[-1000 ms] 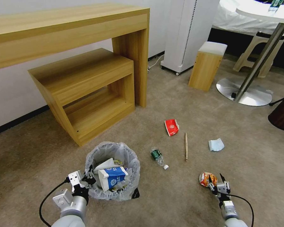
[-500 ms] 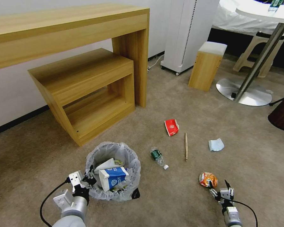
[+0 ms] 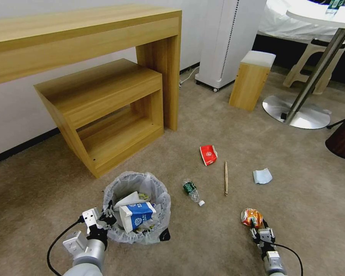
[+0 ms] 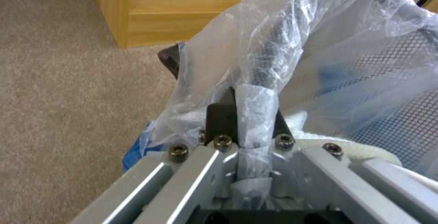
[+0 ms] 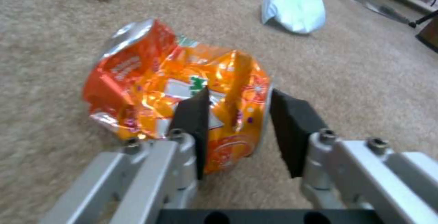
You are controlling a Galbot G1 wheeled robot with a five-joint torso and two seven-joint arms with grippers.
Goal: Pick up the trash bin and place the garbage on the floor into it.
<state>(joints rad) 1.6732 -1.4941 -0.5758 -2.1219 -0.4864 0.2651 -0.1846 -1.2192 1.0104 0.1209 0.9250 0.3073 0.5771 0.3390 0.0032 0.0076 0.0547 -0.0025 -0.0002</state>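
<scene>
The trash bin (image 3: 137, 230), black with a frilled clear liner, stands on the beige floor (image 3: 203, 237) and holds a blue-white carton (image 3: 137, 216). My left gripper (image 3: 105, 221) is shut on the bin's near rim and liner (image 4: 255, 114). The orange can (image 3: 252, 217) lies on the carpet. My right gripper (image 3: 260, 230) is down at it, open, and its pads (image 5: 194, 121) straddle the near end of the can (image 5: 155, 80). Farther off lie a green-label bottle (image 3: 191, 189), a wooden stick (image 3: 226, 178), a red wrapper (image 3: 208, 154) and a pale blue mask (image 3: 262, 176).
A wooden desk (image 3: 84, 34) with a low shelf unit (image 3: 103, 111) stands behind the bin. A wooden stool (image 3: 252, 79), a round table base (image 3: 295, 111) and a dark brown cylinder (image 3: 343, 138) are at the back right. Bare carpet lies between bin and can.
My right gripper has shifted a little, so its fingers now sit around the orange can. The left gripper and bin have stayed put.
</scene>
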